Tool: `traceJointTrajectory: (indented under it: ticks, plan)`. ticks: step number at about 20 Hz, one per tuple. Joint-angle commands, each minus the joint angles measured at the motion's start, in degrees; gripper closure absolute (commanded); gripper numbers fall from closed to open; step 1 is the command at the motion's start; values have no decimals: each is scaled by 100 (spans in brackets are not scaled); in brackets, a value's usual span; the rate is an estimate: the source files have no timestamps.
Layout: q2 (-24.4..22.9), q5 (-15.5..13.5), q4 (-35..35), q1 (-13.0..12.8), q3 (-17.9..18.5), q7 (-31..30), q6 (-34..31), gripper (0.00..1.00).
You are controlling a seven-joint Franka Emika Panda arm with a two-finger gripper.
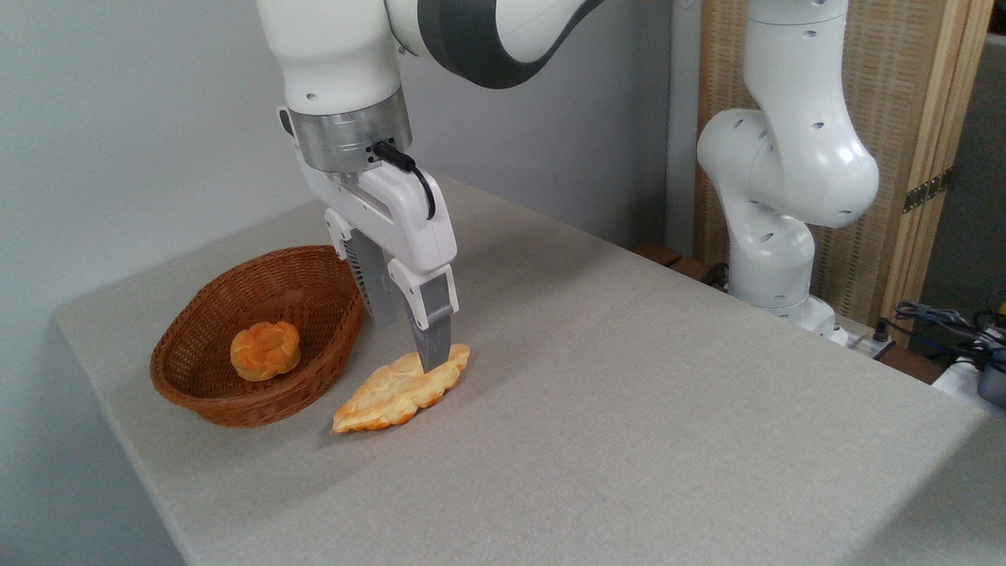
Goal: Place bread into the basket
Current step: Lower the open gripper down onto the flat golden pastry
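The bread (399, 391) is located on the grey surface (629, 377), flat on its underside, just beside the right-hand wall of the basket (206, 403) and outside it. One pointed end is directed toward the camera; the other end lies beneath the gripper (410, 344).

The gripper is positioned vertically over the far end of the bread. The fingers (431, 334) are spread, with a clear gap between them. The nearer finger points down toward the bread; whether it is in contact cannot be determined. The tip of the farther finger is visible to the left of the nearer one. Nothing is pinched.

The basket is occupied by a small round orange bun (266, 350), which rests near the middle of its floor. Free floor remains on either side of the bun.

Handling characteristics (judged from appearance only):
- The bread is expected to be light, so little closing force is needed.
- The lobed ridges suggest a crust that may dent or crumble if squeezed hard.
- The flat, long form is likely to droop or pivot if held at one tip.

Recommended hold: the bread is best taken across its narrow width, close to the middle of its length, with one finger on each long edge. A grip at the pointed end is discouraged, since the piece may swing there. The low profile means that the fingers must be lowered almost to the surface before closing.
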Motion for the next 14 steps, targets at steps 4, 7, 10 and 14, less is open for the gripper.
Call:
traceJointTrajectory:
  ticks: [4, 7, 10, 14]
  plan:
    - [17, -78, 107, -51, 27, 48, -200, 0]
    - [79, -402, 72, -69, 9, -92, -139, 0]
    - [167, -465, -51, -200, -105, -294, -33, 0]
    - [219, -473, -524, -218, -368, -295, 309, 0]
